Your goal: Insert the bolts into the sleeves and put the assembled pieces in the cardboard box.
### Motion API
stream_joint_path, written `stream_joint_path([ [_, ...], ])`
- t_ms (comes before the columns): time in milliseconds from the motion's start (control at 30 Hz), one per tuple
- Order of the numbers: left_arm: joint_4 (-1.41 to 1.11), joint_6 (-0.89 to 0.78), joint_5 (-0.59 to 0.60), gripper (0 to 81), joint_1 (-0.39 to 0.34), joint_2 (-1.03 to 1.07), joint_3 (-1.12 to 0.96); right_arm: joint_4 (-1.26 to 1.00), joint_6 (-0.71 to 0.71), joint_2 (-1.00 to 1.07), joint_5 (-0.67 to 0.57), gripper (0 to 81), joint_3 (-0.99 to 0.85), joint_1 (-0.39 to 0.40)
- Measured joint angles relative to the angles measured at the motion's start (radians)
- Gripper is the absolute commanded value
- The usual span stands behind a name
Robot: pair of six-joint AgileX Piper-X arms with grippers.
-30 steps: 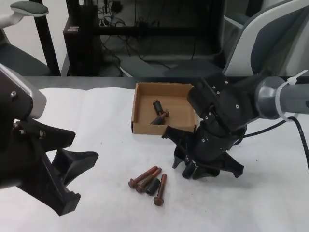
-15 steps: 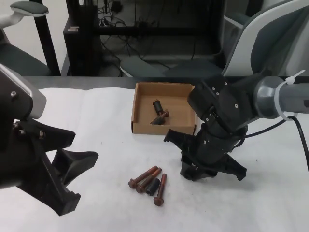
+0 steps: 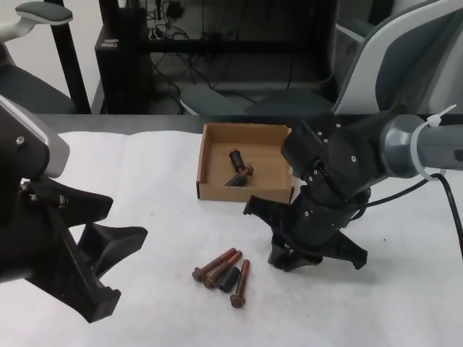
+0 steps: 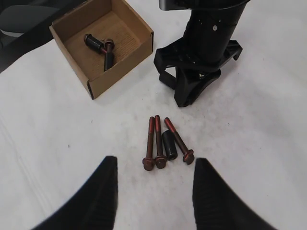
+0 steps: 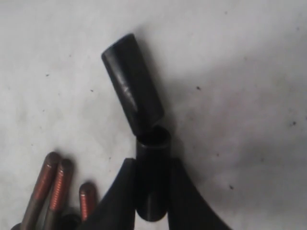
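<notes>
We see the right gripper (image 5: pixel 151 167) closed on a black sleeve (image 5: pixel 153 141), its two fingers pressed against either side of it. A second sleeve (image 5: pixel 133 84) lies flat on the white cloth (image 3: pixel 145 181), and its near end meets the held one in the right wrist view. From the high view, this gripper (image 3: pixel 296 256) points down at the cloth, just in front of the cardboard box (image 3: pixel 210 189) and beside the loose parts.

The left gripper (image 4: pixel 153 196) hangs wide open and holds nothing, well back from everything else. Between it and the right arm, three bolts (image 4: pixel 158 141) lie side by side on the cloth with a third sleeve (image 4: pixel 169 144) tucked between two of them. Two assembled pieces (image 4: pixel 101 48) rest inside the box, touching each other at an angle.
</notes>
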Motion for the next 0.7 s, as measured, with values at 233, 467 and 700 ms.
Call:
stream_joint_path([
  [233, 0.000, 0.000, -0.026, 49.1, 0.000, 0.000, 0.000, 0.002, -0.101, -0.020, 0.000, 0.4, 0.000, 0.000],
  [467, 0.000, 0.033, -0.028, 49.1, 0.000, 0.000, 0.000, 0.003, -0.181, -0.140, 0.007, 0.4, 0.032, 0.008],
  [700, 0.000, 0.052, -0.026, 49.1, 0.000, 0.000, 0.000, -0.039, -0.209, -0.281, 0.015, 0.4, 0.143, 0.044],
])
